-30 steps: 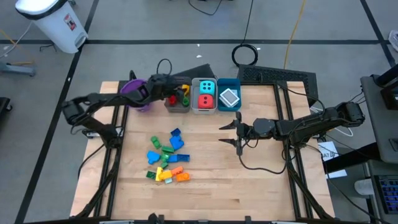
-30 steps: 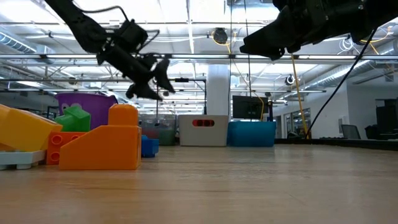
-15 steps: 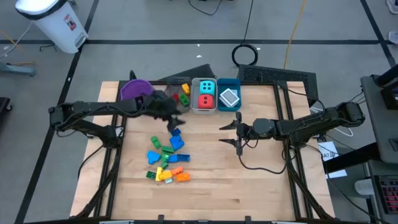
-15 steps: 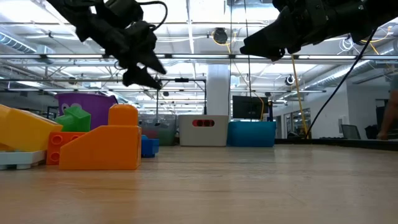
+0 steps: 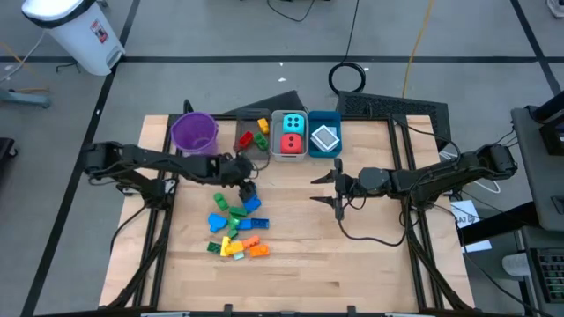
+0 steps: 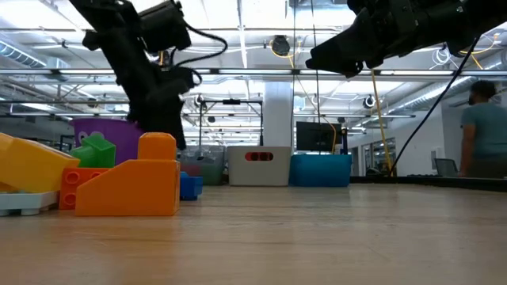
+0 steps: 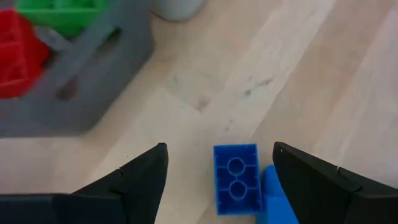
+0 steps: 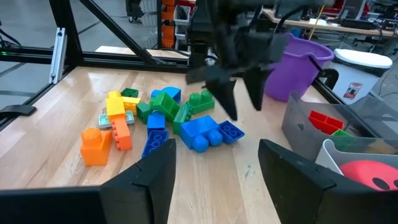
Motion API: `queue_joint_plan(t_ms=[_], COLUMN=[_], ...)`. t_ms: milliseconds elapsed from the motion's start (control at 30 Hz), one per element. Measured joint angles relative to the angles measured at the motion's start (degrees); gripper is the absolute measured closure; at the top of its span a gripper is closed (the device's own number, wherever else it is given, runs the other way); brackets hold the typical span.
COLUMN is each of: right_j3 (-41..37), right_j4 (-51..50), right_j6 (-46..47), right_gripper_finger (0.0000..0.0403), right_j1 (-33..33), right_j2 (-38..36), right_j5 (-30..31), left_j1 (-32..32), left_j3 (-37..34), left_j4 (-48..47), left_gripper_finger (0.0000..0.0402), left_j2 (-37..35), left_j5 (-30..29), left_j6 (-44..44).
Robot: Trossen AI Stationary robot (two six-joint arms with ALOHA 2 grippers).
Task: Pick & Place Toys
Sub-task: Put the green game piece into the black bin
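Left wrist view: left gripper [image 7: 217, 171], now away from grey bin [image 7: 74, 81], spread, seemingly lowering over small blue plastic brick [image 7: 236, 178] at twelve o'clock of the pile.

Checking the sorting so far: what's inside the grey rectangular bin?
The grey rectangular plastic bin holds a red brick, a green brick and a yellow brick; anything beneath them is hidden.

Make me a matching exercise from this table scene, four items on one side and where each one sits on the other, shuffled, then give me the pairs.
Items:
1. red die
2. white flat pieces
3. red brick
4. left gripper

Places:
A. in the blue bin
B. above the small blue brick at the pile's edge
C. in the white bin, beside the cyan die
D. in the grey bin

Pairs: 1-C, 2-A, 3-D, 4-B
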Motion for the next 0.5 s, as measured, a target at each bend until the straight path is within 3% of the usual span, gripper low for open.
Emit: queue_joint_plan(t_ms=[500], right_j3=[0.0], right_j4=[-0.1], right_j6=[0.0], right_gripper_finger=[0.0202], right_j1=[0.0], right_j2=[0.0], right_j5=[0.0], left_j1=[-1.0], left_j3=[0.2], left_j4=[-0.4], left_gripper_finger=[0.0105], left_j2=[11.6], left_j5=[-0.3], left_j6=[-5.0])
